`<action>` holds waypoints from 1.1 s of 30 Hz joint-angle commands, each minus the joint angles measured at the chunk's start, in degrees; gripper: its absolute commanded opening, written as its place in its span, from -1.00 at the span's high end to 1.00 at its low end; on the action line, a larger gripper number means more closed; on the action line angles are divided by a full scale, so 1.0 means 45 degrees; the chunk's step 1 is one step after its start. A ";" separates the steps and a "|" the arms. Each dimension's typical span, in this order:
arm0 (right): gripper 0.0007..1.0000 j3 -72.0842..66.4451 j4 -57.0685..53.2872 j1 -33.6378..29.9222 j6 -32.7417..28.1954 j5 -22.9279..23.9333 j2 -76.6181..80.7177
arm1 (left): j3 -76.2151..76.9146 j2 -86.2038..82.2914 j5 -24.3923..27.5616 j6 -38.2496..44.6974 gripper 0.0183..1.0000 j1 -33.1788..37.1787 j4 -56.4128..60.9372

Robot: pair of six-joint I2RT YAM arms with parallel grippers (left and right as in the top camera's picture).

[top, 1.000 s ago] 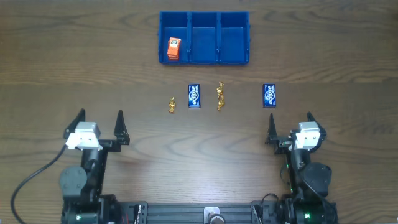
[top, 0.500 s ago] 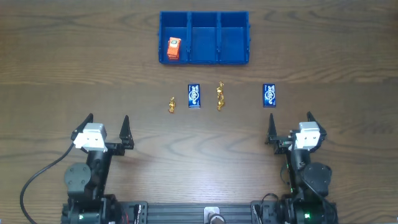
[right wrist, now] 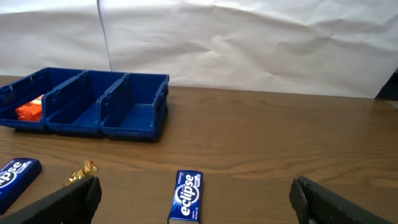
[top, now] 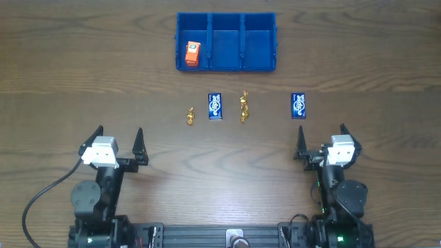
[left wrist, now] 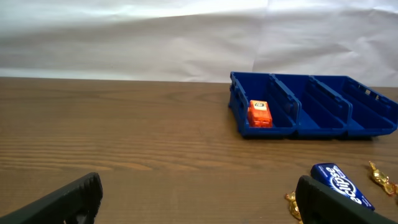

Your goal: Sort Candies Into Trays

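Observation:
A blue tray point(top: 226, 41) with three compartments stands at the back of the wooden table; an orange candy point(top: 193, 54) lies in its left compartment. In front of the tray lie two gold-wrapped candies point(top: 190, 115) point(top: 243, 106) and two blue packets point(top: 216, 105) point(top: 298, 105). My left gripper point(top: 118, 140) is open near the front left, with nothing between its fingers. My right gripper point(top: 322, 138) is open at the front right, just short of the right blue packet point(right wrist: 186, 196). The left wrist view shows the tray point(left wrist: 314, 106), the orange candy point(left wrist: 259, 114) and a blue packet point(left wrist: 342, 186).
A white backdrop point(right wrist: 249, 43) rises behind the table's far edge. A black cable point(top: 41, 196) runs from the left arm along the front left. Bare wood lies to the left and right of the candies.
The left gripper shifted slightly right and toward the front between one second and half a second ago, then held still. The right arm and the candies have not moved.

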 commanded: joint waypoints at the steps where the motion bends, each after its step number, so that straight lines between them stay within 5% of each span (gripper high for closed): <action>1: -1.00 -0.0092 0.0034 -0.0039 -0.0146 -0.0724 -0.0068 | -0.0209 -0.0107 0.0316 0.0180 -1.00 0.0097 -0.0471; 9: -1.00 -0.0092 0.0209 -0.0039 0.0000 -0.1020 -0.0068 | -0.0209 -0.0107 0.0316 0.0180 -1.00 0.0097 -0.0471; 13: -1.00 0.0029 0.0092 -0.0044 0.1919 -0.0772 0.0087 | -0.0209 -0.0107 0.0316 0.0180 -1.00 0.0097 -0.0471; 16: -0.99 0.1030 -0.0170 -0.0044 0.2108 -0.0777 0.1336 | -0.0209 -0.0107 0.0316 0.0180 -1.00 0.0097 -0.0471; 33: -1.00 1.4226 -0.9782 -0.0039 0.1486 0.0267 1.7801 | -0.0209 -0.0107 0.0316 0.0180 -1.00 0.0097 -0.0471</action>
